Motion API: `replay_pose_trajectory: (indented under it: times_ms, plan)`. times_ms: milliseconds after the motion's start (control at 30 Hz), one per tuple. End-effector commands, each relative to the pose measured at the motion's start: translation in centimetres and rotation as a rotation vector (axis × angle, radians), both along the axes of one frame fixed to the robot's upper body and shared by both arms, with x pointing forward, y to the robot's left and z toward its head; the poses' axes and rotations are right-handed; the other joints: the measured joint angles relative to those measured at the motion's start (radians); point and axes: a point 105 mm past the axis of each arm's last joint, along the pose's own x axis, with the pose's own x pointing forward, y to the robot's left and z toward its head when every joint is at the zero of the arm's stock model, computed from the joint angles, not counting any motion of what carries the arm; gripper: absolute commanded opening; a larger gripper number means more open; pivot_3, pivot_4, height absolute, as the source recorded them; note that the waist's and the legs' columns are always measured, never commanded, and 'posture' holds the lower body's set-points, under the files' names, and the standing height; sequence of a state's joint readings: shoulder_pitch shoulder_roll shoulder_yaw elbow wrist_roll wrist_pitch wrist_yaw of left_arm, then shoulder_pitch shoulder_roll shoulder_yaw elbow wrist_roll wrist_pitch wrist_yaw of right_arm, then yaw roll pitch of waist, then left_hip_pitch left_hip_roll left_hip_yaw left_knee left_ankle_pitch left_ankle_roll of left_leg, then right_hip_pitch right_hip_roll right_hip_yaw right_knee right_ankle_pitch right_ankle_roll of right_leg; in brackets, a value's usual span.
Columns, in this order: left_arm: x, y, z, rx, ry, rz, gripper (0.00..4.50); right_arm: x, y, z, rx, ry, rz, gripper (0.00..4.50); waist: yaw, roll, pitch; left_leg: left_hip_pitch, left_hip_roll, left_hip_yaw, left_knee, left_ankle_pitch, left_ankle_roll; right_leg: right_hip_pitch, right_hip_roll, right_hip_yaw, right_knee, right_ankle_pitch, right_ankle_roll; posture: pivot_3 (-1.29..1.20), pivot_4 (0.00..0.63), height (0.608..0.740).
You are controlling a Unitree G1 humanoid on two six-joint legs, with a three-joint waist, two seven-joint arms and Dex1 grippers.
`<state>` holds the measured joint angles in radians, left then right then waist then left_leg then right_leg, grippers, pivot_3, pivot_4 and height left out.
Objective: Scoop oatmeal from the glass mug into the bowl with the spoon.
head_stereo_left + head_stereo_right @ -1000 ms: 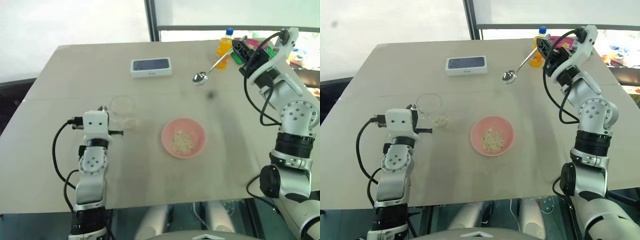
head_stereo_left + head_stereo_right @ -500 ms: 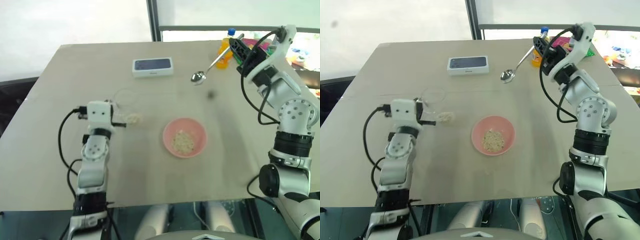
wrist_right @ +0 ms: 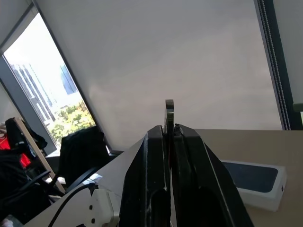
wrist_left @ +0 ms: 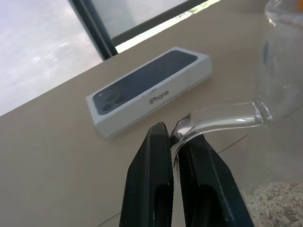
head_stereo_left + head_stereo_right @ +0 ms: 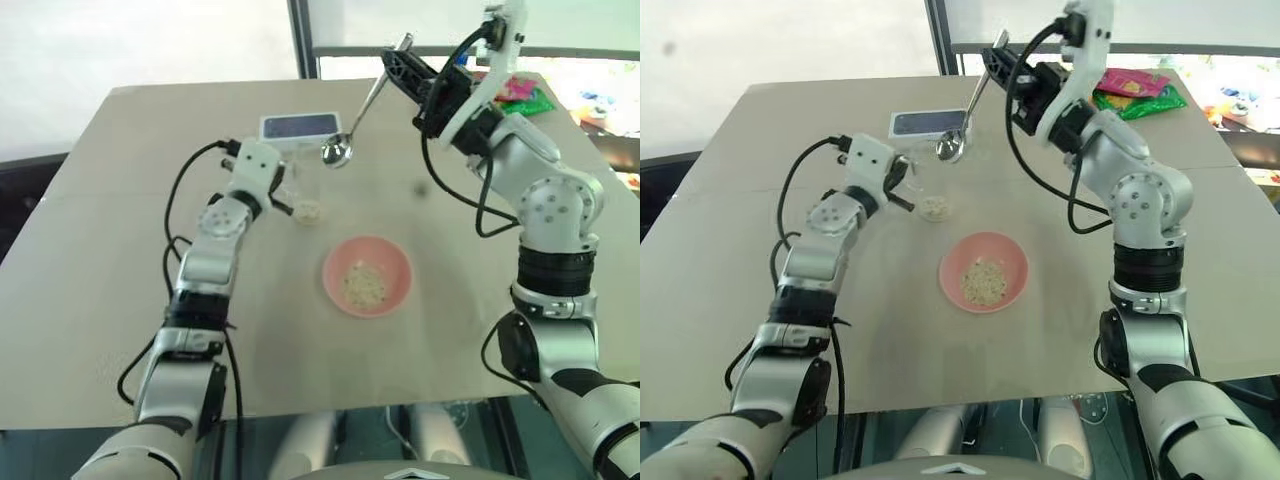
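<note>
The left gripper [image 4: 176,137] is clamped narrowly on the handle of the glass mug [image 5: 303,185], which is held just in front of the phone box [image 4: 149,89] on the table [image 5: 120,260]. The oatmeal [image 4: 277,201] is seen as pale loose flakes at the mug's bottom. The right gripper [image 3: 168,134] is pinched tight on the thin handle of the spoon [image 5: 351,125]; its shiny oval end hangs just above the mug's rim. More flakes lie in the pink bowl [image 5: 396,268], set near the mug
</note>
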<state>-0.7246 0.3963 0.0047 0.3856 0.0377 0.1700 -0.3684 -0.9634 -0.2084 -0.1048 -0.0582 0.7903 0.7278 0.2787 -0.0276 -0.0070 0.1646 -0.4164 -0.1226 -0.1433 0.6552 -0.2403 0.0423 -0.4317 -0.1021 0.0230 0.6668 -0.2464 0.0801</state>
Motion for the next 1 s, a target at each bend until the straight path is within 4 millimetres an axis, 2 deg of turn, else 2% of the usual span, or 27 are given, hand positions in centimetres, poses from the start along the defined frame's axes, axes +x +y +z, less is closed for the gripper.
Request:
replay_pose_trajectory:
  times_ms: [33,300,533,633,867,967,1000]
  plan:
    - [0.3,-1.7,2.0,0.052,-0.085,-0.078,0.09,-0.3,0.0,1.5,-0.004,-0.105,-0.021,0.00,-0.005,0.000,0.000,0.000,0.000,0.000,0.000,0.000,0.000,0.000,-0.001,0.000,0.000,0.000,0.000,0.00,0.150,0.740]
    - [0.3,-3.3,3.6,0.098,-0.184,-0.151,0.09,-0.1,1.0,-0.5,-0.076,-0.121,-0.028,0.00,-0.019,0.000,0.000,0.000,0.000,0.000,0.000,0.000,0.000,-0.001,-0.001,0.001,0.002,0.000,0.000,0.00,0.150,0.740]
    - [-0.3,-4.5,5.2,0.107,-0.291,-0.223,0.09,0.5,1.8,-5.2,-0.282,-0.133,-0.040,0.00,-0.016,0.000,0.000,0.000,-0.001,0.000,0.002,0.001,-0.001,-0.002,0.000,0.001,0.006,0.000,0.000,0.00,0.150,0.740]
    - [-0.3,-4.8,5.4,0.113,-0.302,-0.246,0.09,0.8,1.8,-6.5,-0.333,-0.153,-0.054,0.00,-0.017,0.000,0.000,0.000,-0.001,0.000,0.005,0.001,-0.001,-0.002,0.000,0.001,0.008,0.000,0.000,0.00,0.150,0.740]
    - [-0.2,-5.0,5.1,0.125,-0.290,-0.263,0.09,0.6,2.0,-6.3,-0.353,-0.253,-0.069,0.00,-0.016,0.000,0.000,0.000,-0.001,0.000,0.011,0.001,-0.001,-0.001,0.001,0.002,0.013,0.000,0.000,0.00,0.150,0.740]
    - [-0.2,-5.1,5.0,0.123,-0.286,-0.264,0.09,0.7,2.0,-6.7,-0.332,-0.207,-0.060,0.00,-0.016,0.000,0.000,0.000,-0.001,0.000,0.011,0.001,-0.001,-0.001,0.001,0.002,0.013,0.000,0.000,0.00,0.150,0.740]
    - [-0.2,-5.1,5.0,0.122,-0.287,-0.264,0.09,0.8,2.0,-7.1,-0.299,-0.140,-0.046,0.00,-0.016,0.000,0.000,0.000,-0.001,0.000,0.011,0.001,-0.001,-0.001,0.001,0.002,0.013,0.000,0.000,0.00,0.150,0.740]
